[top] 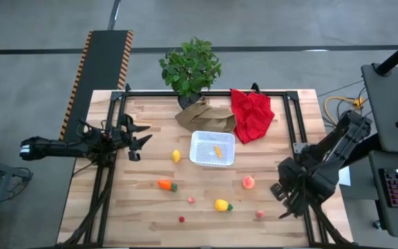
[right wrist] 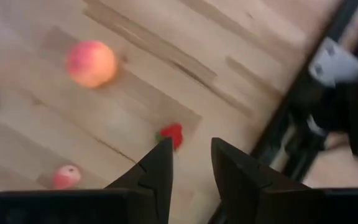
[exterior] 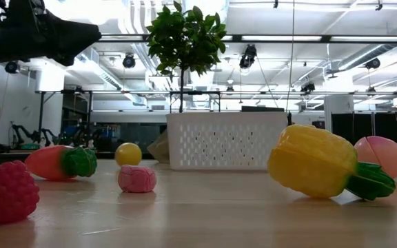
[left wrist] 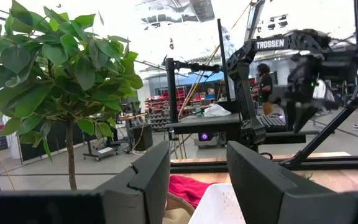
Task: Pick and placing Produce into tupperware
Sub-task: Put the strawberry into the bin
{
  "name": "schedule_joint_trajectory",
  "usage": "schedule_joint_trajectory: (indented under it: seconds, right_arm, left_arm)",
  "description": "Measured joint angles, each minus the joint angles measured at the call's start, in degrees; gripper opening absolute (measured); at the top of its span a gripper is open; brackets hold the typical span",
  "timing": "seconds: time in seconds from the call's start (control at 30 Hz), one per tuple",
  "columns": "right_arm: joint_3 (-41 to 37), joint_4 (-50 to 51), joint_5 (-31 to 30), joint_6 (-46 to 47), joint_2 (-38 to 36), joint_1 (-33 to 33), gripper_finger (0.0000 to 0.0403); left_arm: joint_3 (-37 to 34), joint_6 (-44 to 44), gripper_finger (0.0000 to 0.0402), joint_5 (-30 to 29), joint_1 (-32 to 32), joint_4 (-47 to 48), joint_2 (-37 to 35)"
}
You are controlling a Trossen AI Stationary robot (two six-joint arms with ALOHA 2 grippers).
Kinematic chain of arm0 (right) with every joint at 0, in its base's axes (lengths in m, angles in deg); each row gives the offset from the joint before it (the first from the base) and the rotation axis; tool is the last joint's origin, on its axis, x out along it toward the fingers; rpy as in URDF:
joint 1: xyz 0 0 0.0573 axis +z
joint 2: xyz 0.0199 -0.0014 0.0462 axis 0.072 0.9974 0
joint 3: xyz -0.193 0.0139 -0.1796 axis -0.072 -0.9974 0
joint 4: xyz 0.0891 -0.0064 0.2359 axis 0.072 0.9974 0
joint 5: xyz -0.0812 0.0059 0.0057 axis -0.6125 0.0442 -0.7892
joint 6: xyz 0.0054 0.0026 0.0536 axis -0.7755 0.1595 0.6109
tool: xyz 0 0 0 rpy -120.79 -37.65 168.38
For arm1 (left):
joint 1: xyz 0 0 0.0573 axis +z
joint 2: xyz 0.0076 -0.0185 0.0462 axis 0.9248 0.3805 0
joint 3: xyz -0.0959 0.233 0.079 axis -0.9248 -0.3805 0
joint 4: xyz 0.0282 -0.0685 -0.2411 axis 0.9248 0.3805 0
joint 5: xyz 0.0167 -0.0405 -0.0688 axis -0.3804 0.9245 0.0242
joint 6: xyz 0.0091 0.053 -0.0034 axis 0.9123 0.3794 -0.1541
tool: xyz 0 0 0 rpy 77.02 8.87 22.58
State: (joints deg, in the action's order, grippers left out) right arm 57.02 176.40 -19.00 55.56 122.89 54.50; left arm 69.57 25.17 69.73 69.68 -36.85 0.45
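Observation:
The white tupperware (top: 213, 148) (exterior: 226, 141) stands mid-table with one yellow-orange piece (top: 218, 151) lying in it. Produce lies loose on the wood: a yellow lemon (top: 176, 156), an orange carrot (top: 166, 185), a yellow pineapple (top: 221, 205) (exterior: 316, 162), a pink peach (top: 248, 182) (right wrist: 91, 63), and small red and pink pieces (top: 260, 214) (right wrist: 173, 134). My left gripper (top: 140, 136) (left wrist: 197, 180) is open and level at the table's left side, pointing at the tupperware. My right gripper (top: 285, 197) (right wrist: 188, 162) is mostly shut above the near right corner, close to the small red piece.
A potted plant (top: 191, 67) stands at the far edge, with a crumpled brown paper bag (top: 204, 114) and a red cloth (top: 252, 114) behind the tupperware. A black frame rail (top: 301, 124) runs along the table's right side. Bare wood lies left of the lemon.

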Motion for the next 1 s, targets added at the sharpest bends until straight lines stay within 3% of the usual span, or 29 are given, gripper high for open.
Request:
schedule_joint_trajectory:
  seconds: [0.23, 0.47, 0.63, 1.0]
  right_arm:
    - [-7.17, -6.43, 2.70, 7.45, -3.28, 0.13, 0.0123]
    - [-14.16, -11.12, 1.67, 9.48, -4.62, 0.13, 0.0179]
    - [-18.05, -16.14, 4.49, 13.12, -4.64, 0.13, 0.0211]
    - [-22.54, -30.58, 4.06, 16.95, -3.29, 0.13, 0.0229]
  left_arm:
    - [0.00, -0.09, 0.0144, 0.01, -0.02, 0.11, 0.16]
    - [-0.01, 0.07, 0.0144, 0.01, -0.01, 0.07, 0.12]
    - [-0.02, 0.02, 0.0144, 0.01, -0.01, 0.06, 0.16]
    - [-0.02, 0.09, 0.0144, 0.01, -0.02, 0.06, 0.30]
